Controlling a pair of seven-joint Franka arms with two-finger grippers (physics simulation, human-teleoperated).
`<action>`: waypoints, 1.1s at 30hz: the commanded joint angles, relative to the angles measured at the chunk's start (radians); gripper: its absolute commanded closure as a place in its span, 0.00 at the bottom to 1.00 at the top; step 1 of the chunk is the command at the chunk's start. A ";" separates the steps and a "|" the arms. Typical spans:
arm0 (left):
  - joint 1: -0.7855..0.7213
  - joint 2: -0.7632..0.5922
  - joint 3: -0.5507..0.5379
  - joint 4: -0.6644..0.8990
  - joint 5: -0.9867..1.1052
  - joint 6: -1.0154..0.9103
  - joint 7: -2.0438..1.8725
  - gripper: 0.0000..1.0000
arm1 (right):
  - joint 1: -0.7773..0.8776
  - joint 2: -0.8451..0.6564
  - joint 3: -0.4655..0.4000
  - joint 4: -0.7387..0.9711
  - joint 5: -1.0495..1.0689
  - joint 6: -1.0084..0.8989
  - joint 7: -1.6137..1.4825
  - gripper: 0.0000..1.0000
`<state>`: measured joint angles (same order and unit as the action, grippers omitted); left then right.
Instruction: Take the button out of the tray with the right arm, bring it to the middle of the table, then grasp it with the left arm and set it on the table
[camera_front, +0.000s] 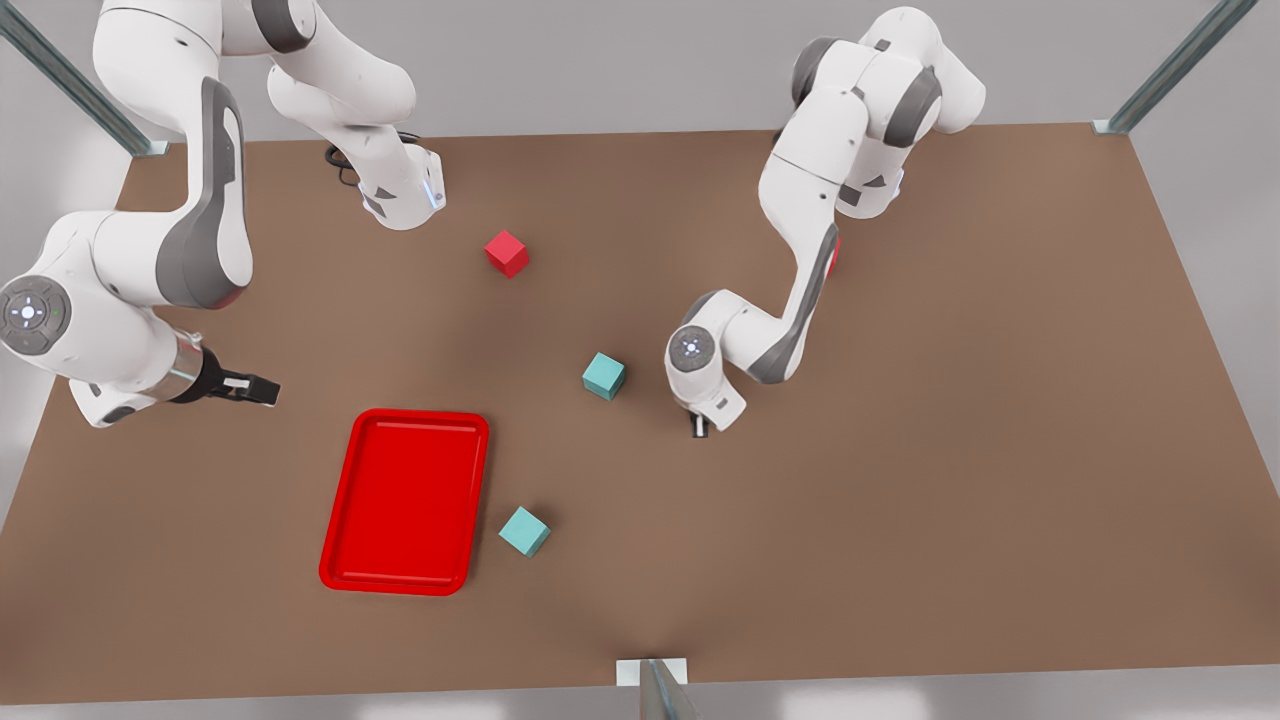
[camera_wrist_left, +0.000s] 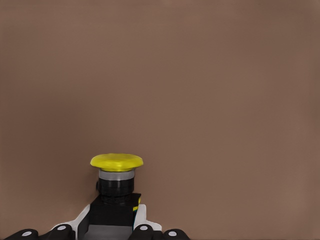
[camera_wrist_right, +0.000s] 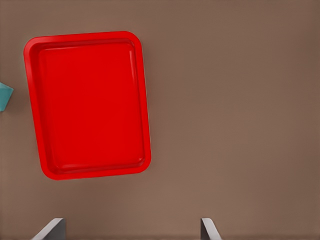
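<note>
The button (camera_wrist_left: 116, 172), a dark body under a round yellow cap, sits between the fingers (camera_wrist_left: 142, 216) of my left gripper (camera_wrist_left: 112, 222), which is shut on it. In the front view my left gripper (camera_front: 699, 424) hangs low over the middle of the brown table (camera_front: 900, 450), to the right of a teal cube. I cannot tell whether the button touches the table. The red tray (camera_front: 408, 500) lies at the front left with nothing in it. My right gripper (camera_front: 250, 388) hovers open just beyond the tray's (camera_wrist_right: 90, 105) far left corner, its fingertips (camera_wrist_right: 50, 231) spread wide.
One teal cube (camera_front: 604, 375) lies just left of my left gripper. A second teal cube (camera_front: 524, 530) rests by the tray's right edge. A red cube (camera_front: 507, 253) sits farther back. Metal frame posts stand at the table's corners and front edge (camera_front: 655, 685).
</note>
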<state>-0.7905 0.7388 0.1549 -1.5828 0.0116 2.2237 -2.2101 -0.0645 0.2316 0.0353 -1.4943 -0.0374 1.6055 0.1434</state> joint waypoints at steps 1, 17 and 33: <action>0.000 -0.018 0.012 0.004 0.080 -0.107 0.079 0.69 | 0.000 0.000 0.000 0.002 0.001 -0.006 0.005 0.00; 0.074 0.168 0.235 0.000 1.001 -0.297 -0.243 0.69 | 0.000 0.002 0.000 0.002 0.002 -0.018 0.001 0.00; 0.086 0.300 0.230 0.023 1.054 -0.282 -0.477 0.69 | -0.001 0.011 0.000 0.008 0.001 -0.018 -0.004 0.00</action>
<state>-0.7039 1.0386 0.3840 -1.5620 1.0521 1.9365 -2.4624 -0.0663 0.2425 0.0353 -1.4875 -0.0366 1.5875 0.1443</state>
